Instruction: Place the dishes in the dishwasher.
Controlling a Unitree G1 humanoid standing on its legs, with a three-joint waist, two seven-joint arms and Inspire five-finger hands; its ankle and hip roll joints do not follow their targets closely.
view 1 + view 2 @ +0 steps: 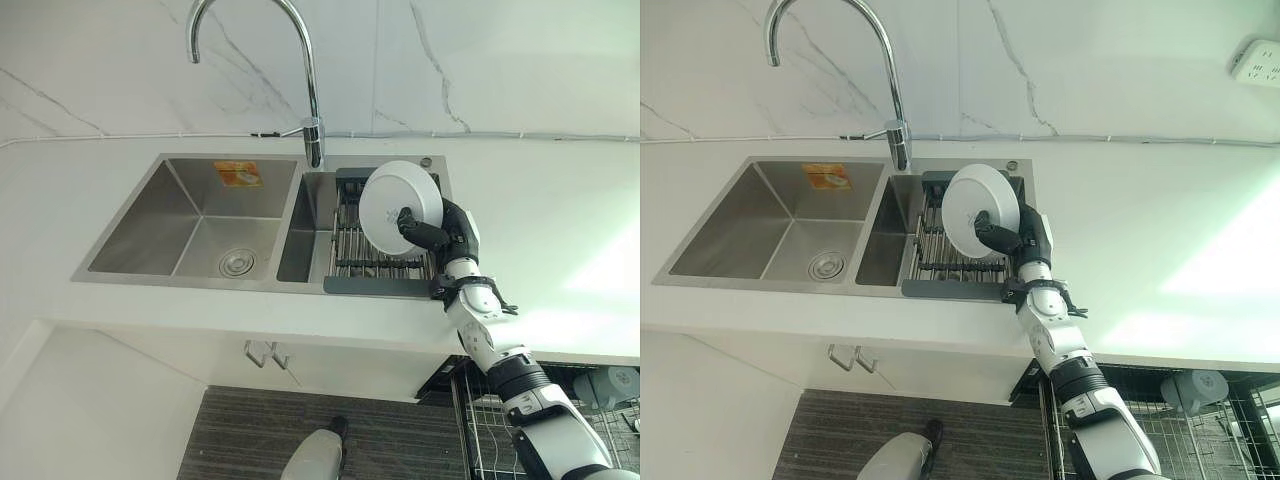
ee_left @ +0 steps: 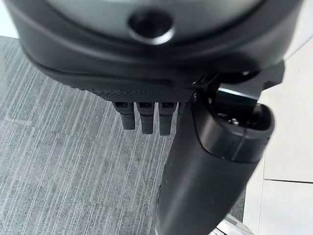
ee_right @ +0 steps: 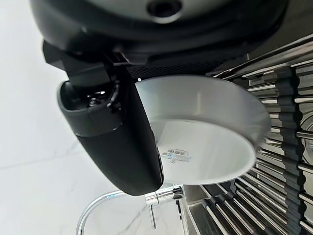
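My right hand (image 1: 428, 232) is clamped on the white plate (image 1: 392, 203), thumb across its underside, holding it on edge above the drying rack (image 1: 365, 258). The dishwasher rack (image 1: 1210, 425) lies below my right side. My left hand (image 2: 146, 115) hangs relaxed, fingers straight.

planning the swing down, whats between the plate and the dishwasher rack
Countertop edge lies between the white plate, gripped by the right hand, and the dishwasher rack, in both eye views.
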